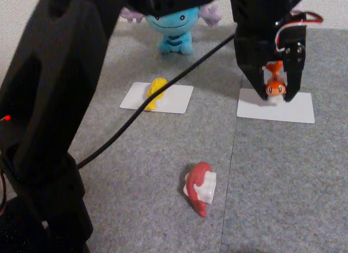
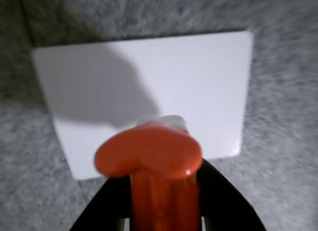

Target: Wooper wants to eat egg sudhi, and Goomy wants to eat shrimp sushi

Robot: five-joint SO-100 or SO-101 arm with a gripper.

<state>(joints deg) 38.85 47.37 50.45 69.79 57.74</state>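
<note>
Where grey carpet (image 1: 163,209) spreads, gripper (image 1: 276,95) clamps shrimp sushi (image 1: 275,87), seemingly touching card (image 1: 293,112).

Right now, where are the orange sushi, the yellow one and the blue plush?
orange sushi (image 1: 275,88), fixed view, its face.
yellow sushi (image 1: 157,90), fixed view, its body.
blue plush (image 1: 175,24), fixed view, its smiling face.

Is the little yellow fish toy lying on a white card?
Yes, in the fixed view the egg sudhi lies on the left white card, in front of Wooper.
</note>
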